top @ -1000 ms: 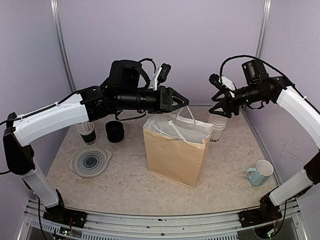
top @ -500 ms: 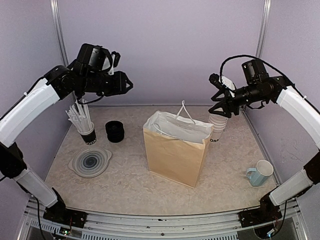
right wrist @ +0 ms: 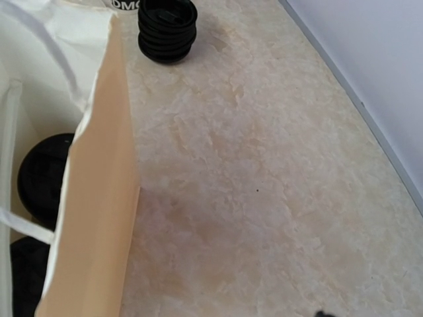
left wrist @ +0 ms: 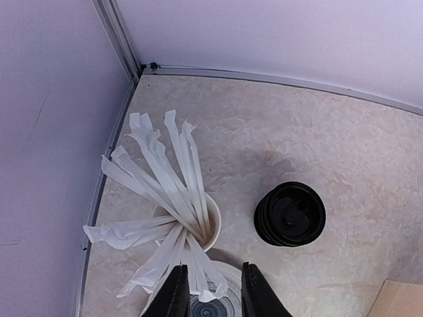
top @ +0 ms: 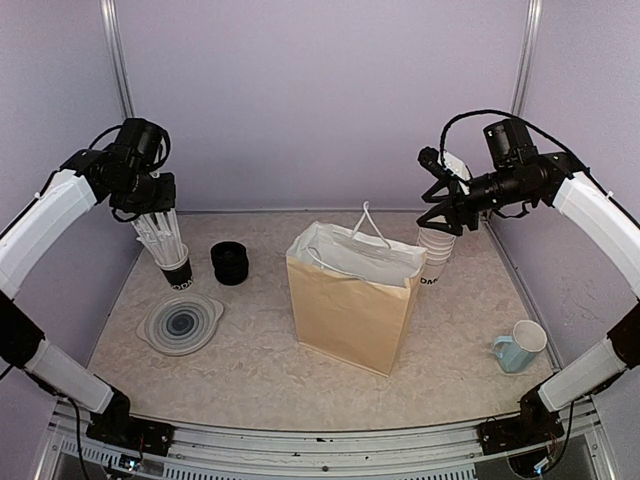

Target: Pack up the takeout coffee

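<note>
My left gripper (left wrist: 211, 281) has swung off the paper bag (top: 345, 310) to the tabletop's far left corner, over the straw cup (left wrist: 210, 224), fingers slightly parted, empty. Both lidded coffee cups (right wrist: 45, 177) sit inside the bag; packing isn't done yet. Right gripper (top: 440, 215) hangs open, empty.

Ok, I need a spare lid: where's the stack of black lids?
Top view, rear left: the stack of black lids stands between the straw cup and the paper bag, nearer the cup.

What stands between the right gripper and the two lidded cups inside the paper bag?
Only the wall of the paper bag and a white handle strip crossing one lid; its mouth is open, and the right gripper hovers outside.
</note>
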Robot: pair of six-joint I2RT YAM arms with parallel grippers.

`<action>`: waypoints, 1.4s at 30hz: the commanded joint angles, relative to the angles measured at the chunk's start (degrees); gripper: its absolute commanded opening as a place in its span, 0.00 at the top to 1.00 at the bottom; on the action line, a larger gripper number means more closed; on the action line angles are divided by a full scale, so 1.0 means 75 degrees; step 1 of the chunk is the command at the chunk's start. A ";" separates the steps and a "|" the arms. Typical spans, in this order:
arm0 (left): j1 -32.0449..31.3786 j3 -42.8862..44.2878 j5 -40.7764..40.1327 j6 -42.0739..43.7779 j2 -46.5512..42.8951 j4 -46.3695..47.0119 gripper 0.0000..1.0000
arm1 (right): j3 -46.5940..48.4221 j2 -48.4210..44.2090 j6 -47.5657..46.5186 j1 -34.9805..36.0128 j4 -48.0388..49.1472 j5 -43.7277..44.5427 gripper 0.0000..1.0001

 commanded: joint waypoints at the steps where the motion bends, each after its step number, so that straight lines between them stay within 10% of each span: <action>1: 0.0055 0.0246 0.0802 0.0347 0.0153 -0.0313 0.71 | -0.0010 -0.0077 -0.0015 -0.0079 -0.0094 -0.0021 0.34; 42: -0.0246 0.0913 -0.0371 -0.0102 0.1532 -0.2112 0.74 | -0.0191 -0.0088 -0.0026 -0.0083 -0.0098 -0.0054 0.34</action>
